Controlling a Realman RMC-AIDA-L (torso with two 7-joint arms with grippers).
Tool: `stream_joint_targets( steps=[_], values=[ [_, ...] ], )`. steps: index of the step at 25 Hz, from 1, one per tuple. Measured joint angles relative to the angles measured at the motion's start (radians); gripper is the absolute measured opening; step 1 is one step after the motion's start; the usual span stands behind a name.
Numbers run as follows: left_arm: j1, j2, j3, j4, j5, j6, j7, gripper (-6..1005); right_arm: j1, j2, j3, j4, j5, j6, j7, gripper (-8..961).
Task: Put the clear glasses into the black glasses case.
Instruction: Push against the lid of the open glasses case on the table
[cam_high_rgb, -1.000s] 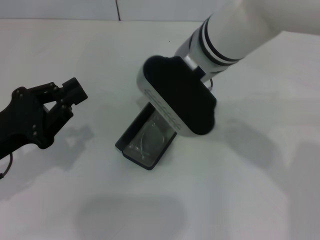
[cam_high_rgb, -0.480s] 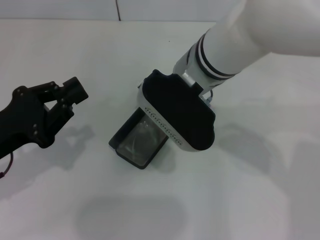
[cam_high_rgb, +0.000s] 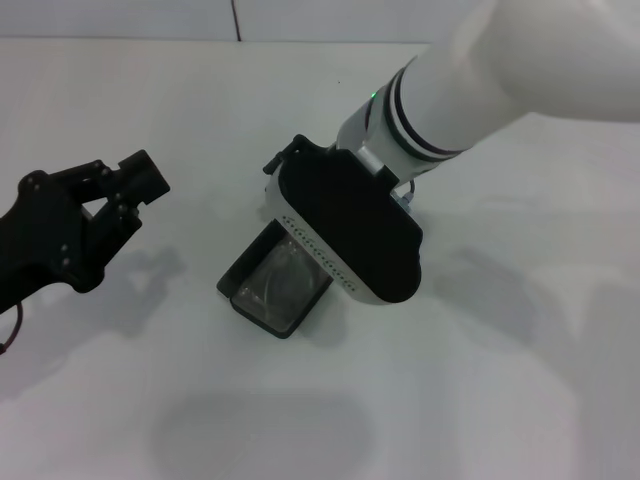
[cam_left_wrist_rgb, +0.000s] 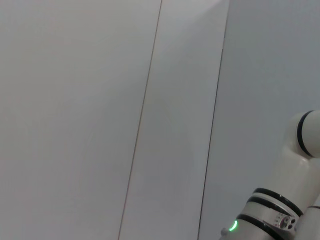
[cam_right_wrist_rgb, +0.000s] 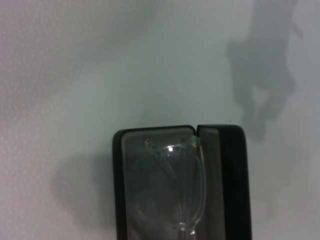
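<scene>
Head view: right arm is hanging right over the black glasses case (cam_high_rgb: 272, 292), hiding the far part of it, so I can't tell how the right hand's fingers are set.
Case: sitting open on the white table (cam_high_rgb: 480, 400), only the near end poking out from under the arm's black wrist housing (cam_high_rgb: 350, 225).
Clear glasses (cam_high_rgb: 282, 283): lying inside the case tray, pretty faint against the grey lining.
Right wrist view: looking down into the case (cam_right_wrist_rgb: 230, 175), the glasses (cam_right_wrist_rgb: 187, 195) are resting in the tray with a folded arm and hinge catching a glint near the case's end wall.
Left hand (cam_high_rgb: 128, 195): hovering well off to the left of the case, above the table, fingers nearly shut, gripping nothing.
Left wrist view: just pointing at blank wall panels (cam_left_wrist_rgb: 100, 100), with the right arm (cam_left_wrist_rgb: 280, 210) in the corner.
</scene>
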Motion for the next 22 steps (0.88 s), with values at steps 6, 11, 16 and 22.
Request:
stream_joint_targets(
  steps=[6,11,16,22],
  values=[
    [0.0,0.0,0.001,-0.001,0.001,0.0,-0.002,139,-0.015,0.001,-0.013,0.002,0.002,0.031,-0.005,656],
    [0.0,0.001,0.004,0.002,0.011,0.001,-0.002,139,-0.021,0.002,-0.024,0.016,0.003,0.061,-0.018,526],
    [0.0,0.001,0.0,0.007,0.035,0.002,-0.003,138,-0.022,0.002,-0.03,0.017,0.002,0.07,-0.019,418],
    [0.0,0.001,-0.001,0.007,0.036,0.002,-0.001,138,-0.026,0.002,-0.031,0.019,0.002,0.078,-0.019,395]
  ],
)
